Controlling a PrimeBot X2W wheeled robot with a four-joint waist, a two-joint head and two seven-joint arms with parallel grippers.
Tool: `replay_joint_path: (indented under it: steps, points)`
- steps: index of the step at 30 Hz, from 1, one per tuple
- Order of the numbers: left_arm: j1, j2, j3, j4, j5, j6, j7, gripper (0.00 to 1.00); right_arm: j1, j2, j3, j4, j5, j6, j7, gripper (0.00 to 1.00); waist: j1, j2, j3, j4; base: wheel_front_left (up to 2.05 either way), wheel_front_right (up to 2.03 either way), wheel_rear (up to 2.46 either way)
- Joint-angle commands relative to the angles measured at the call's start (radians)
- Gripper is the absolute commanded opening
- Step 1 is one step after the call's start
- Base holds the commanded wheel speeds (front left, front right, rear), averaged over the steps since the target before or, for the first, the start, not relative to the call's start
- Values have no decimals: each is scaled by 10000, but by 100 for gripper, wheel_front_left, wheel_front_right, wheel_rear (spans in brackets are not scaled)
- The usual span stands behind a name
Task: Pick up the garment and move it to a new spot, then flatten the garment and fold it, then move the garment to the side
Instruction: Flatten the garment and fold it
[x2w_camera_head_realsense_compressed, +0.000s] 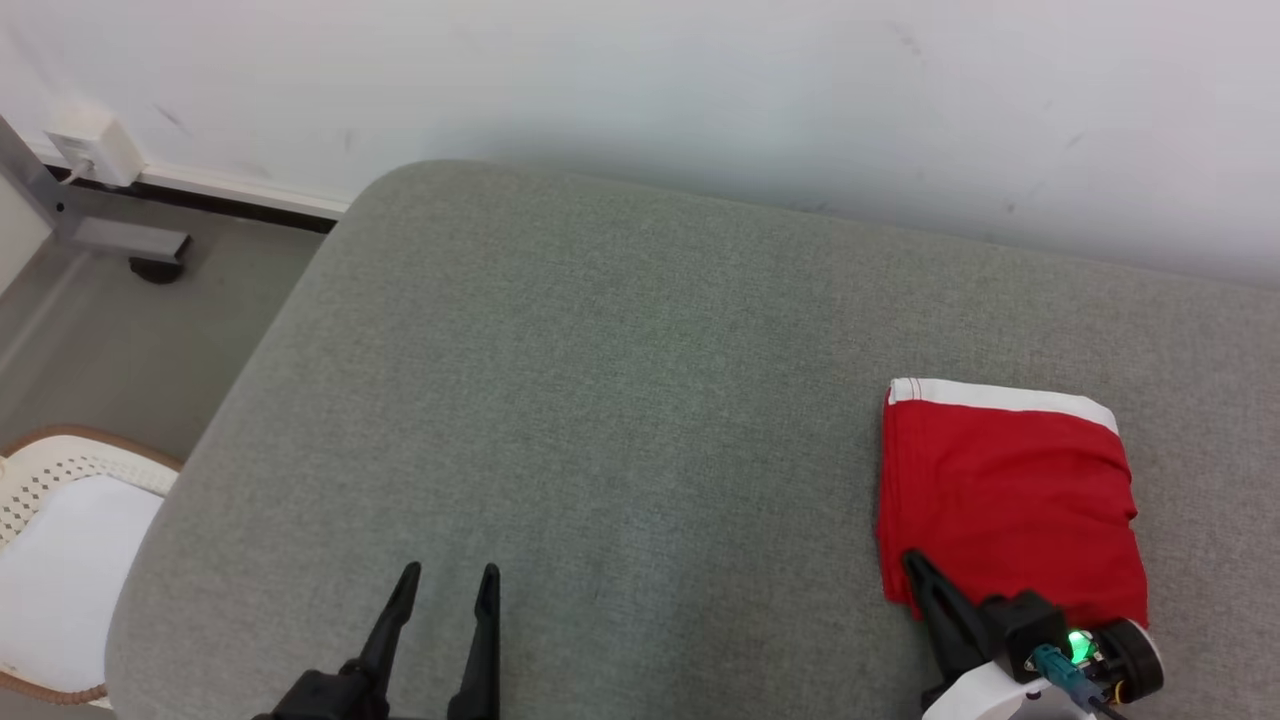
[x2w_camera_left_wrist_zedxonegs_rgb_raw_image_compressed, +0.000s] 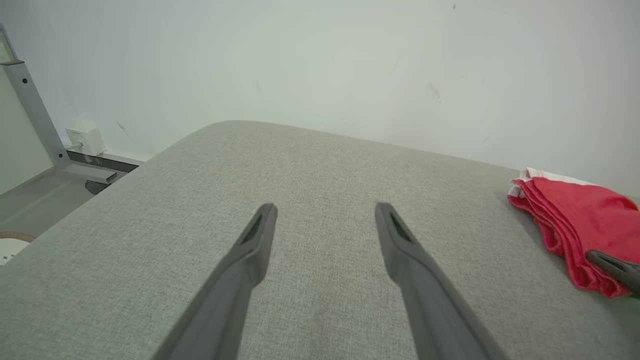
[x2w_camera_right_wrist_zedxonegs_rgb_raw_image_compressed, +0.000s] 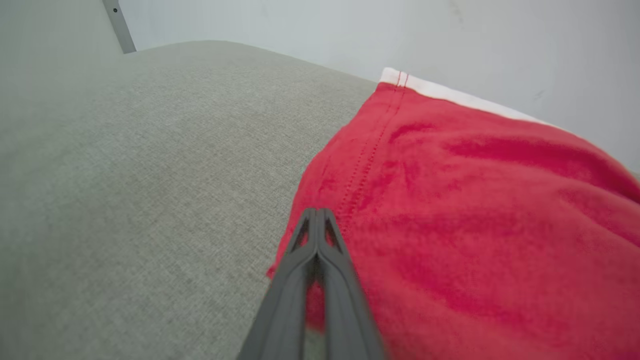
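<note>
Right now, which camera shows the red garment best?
The head view: nearly the whole garment lies in frame, white band included. The right wrist view crops it close up; the left wrist view catches its side edge-on.

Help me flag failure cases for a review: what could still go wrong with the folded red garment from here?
1. The right gripper, shut, seems to rest its tips on the near corner of the folded garment; a slide from there could peel the layers open.
2. The left gripper hangs open over bare cushion, apart from the garment, so nothing steadies the stack.
</note>
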Motion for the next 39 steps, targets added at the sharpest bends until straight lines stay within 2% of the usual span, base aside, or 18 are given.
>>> replay_joint_path:
  steps: [1,7,14,15,17,18,19,29,39]
  points:
    - [2,29,22,12,-31,56,4,100,100,-26,96,-56,116,-20,-20,0,-1,0,-45,-28,0,0,0]
    - [137,29,41,42,-58,49,4,100,272,-25,582,-488,589,-20,-21,0,-1,0,-313,-239,0,0,0]
    - [269,30,413,79,192,-29,4,100,889,-30,-235,-2061,771,-22,-20,0,-1,0,-803,-749,0,0,0]
    - [307,30,476,96,229,-57,4,100,1005,-34,-402,-2259,673,-20,-20,13,-1,0,-883,-840,0,0,0]
    - [412,33,595,141,299,-98,4,100,1291,-122,-738,-2635,518,-22,-20,47,-1,0,-1052,-1019,0,0,0]
    - [458,32,632,159,315,-110,4,100,1454,-195,-927,-2789,460,-22,-20,93,-1,0,-1134,-1104,0,0,0]
    - [494,30,658,176,295,-150,4,100,1590,-259,-1093,-2950,391,-21,-20,100,-1,0,-1224,-1189,0,0,0]
    - [914,33,873,431,476,-403,2,100,2931,-654,-2738,-3892,206,-21,-20,100,-1,0,-1654,-1964,0,0,0]
    - [1416,31,1138,575,602,-533,4,100,3771,-805,-3208,-3886,374,-21,-20,100,-1,0,-1906,-2220,0,0,0]
